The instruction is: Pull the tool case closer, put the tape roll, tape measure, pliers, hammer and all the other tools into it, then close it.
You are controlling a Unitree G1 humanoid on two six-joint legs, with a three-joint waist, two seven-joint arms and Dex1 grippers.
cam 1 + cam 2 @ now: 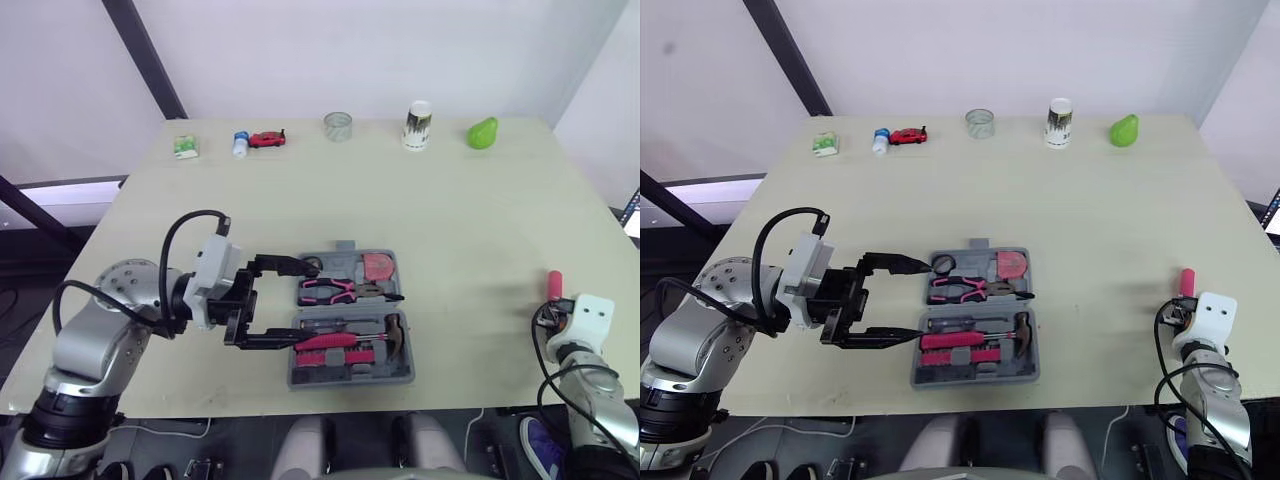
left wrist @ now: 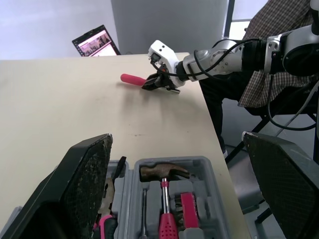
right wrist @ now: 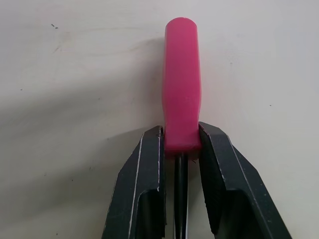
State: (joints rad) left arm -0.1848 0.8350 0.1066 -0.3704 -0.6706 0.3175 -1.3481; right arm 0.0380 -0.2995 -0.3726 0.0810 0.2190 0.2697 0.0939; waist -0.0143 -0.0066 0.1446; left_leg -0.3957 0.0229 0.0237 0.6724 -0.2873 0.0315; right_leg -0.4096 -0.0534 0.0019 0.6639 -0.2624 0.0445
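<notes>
Beige table [image 1: 450,220]. Grey tool case [image 1: 350,377] lies open and flat, from table centre toward 6 o'clock. Left gripper [image 1: 298,303] spread wide, holding nothing, fingers straddling the case's 9 o'clock side. Right gripper [image 3: 181,139] at the table's 4 o'clock edge, clamped on the pink-handled screwdriver [image 3: 182,84]. Hammer [image 1: 345,342] sits in the case's 6 o'clock half. Pliers [image 1: 335,290] sit in the 12 o'clock half, with the pink tape measure [image 1: 378,266] at their 2 o'clock. Clear glass cup [image 1: 338,126] at the table's 12 o'clock edge, well apart from the case.
</notes>
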